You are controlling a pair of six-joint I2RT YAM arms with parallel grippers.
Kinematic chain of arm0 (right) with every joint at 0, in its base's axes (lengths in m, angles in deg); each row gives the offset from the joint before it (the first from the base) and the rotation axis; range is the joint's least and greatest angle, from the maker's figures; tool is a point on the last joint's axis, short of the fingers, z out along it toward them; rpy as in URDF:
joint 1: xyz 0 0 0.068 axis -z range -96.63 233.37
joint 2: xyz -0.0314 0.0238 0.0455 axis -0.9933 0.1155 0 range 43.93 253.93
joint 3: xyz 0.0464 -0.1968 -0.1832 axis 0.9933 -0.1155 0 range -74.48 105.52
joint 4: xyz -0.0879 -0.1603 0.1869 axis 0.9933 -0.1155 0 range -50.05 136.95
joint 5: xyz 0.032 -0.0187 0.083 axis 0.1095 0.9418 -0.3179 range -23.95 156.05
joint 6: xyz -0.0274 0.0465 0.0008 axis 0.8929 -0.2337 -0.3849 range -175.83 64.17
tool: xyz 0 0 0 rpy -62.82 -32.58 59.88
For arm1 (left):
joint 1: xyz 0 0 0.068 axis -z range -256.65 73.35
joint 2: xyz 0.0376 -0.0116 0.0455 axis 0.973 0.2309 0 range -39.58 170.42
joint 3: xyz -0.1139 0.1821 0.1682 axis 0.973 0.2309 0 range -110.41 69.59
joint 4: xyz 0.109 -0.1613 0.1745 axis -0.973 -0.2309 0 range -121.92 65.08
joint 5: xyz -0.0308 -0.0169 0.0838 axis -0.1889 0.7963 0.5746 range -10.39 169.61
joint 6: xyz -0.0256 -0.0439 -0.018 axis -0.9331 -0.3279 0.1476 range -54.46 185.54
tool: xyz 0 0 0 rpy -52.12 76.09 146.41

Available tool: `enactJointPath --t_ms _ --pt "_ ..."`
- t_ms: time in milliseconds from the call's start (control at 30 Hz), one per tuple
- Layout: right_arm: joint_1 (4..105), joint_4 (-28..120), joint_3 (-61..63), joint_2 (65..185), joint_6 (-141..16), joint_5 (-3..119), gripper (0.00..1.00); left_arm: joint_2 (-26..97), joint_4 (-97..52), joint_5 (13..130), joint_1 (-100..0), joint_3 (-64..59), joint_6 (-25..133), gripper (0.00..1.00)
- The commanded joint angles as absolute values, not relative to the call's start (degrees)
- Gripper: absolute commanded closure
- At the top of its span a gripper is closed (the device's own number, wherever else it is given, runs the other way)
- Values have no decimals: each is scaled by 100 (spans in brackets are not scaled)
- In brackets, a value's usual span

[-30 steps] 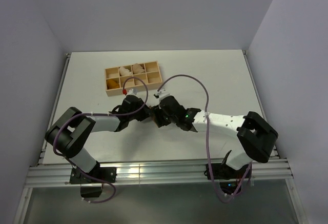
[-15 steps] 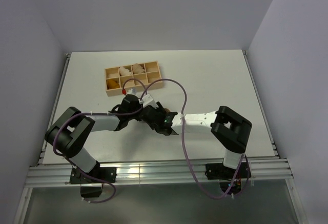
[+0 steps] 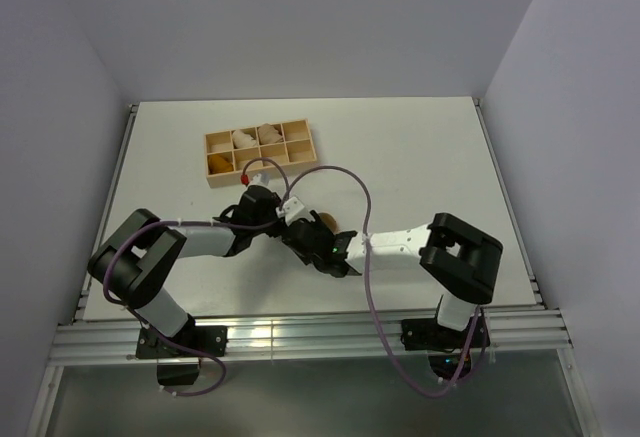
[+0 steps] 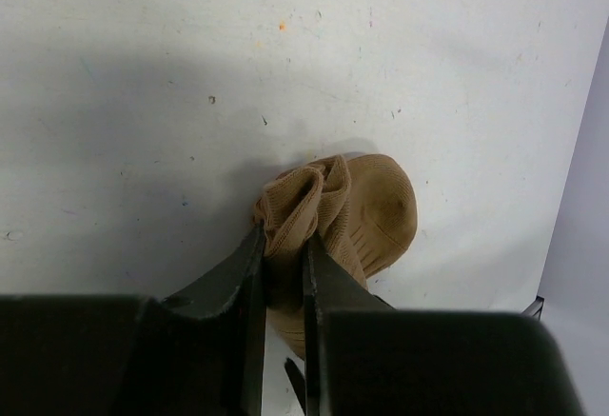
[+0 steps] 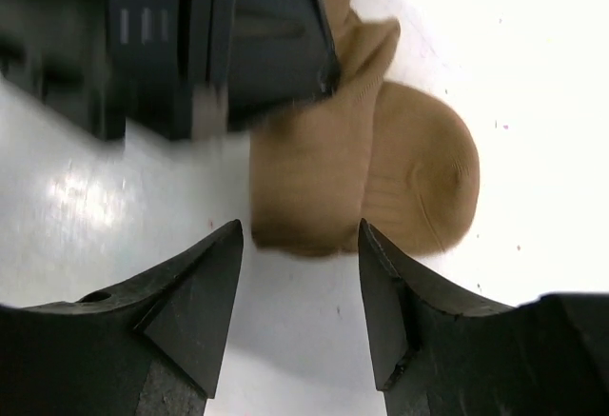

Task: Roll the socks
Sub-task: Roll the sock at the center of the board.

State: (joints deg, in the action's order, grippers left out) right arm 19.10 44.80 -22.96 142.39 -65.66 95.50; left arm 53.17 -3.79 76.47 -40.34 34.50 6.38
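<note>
A tan-brown sock [image 4: 376, 211] lies folded on the white table [image 3: 420, 157] in the middle, its rounded toe end [image 3: 325, 221] showing just behind the right gripper in the top view. My left gripper [image 4: 283, 245] is shut on the sock's bunched end, with fabric pinched between its dark fingers [image 4: 238, 278]. The right gripper [image 5: 300, 230] is open and low over the table, its tips straddling the near edge of the folded sock [image 5: 381, 178]. It faces the left gripper [image 5: 247, 45], and both grippers meet at the sock [image 3: 300, 232]. I cannot make out a second sock.
At the back left stands a wooden compartment tray [image 3: 256, 169] with pale rolled bundles [image 3: 243, 139] in some cells. Purple cables [image 3: 355, 182] loop over both arms. The table's near edge is a metal rail [image 3: 300, 335].
The right gripper has turned and come down a little, uncovering the sock's toe. The left gripper has kept its hold and not moved.
</note>
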Motion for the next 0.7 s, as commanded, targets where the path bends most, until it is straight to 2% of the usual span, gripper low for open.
enactJointPath --t_ms 0,133,167,333,667 --pt "1807 5291 -2806 13649 -6348 9479 41 5349 -813 7733 -3974 3408 850 98" --pt "1807 6081 -3422 13131 -6523 9690 35 5350 -822 7733 -3974 3408 850 98" --pt "1815 6275 -3693 12886 -6524 9673 28 5341 -831 7741 -3974 3391 850 98" --pt "1816 7119 -4205 12479 -6121 9453 26 5332 -866 7698 -3974 3373 841 98" --pt "1622 7385 -3898 13059 -5127 9505 27 5306 -1077 7653 -3974 3259 867 98"
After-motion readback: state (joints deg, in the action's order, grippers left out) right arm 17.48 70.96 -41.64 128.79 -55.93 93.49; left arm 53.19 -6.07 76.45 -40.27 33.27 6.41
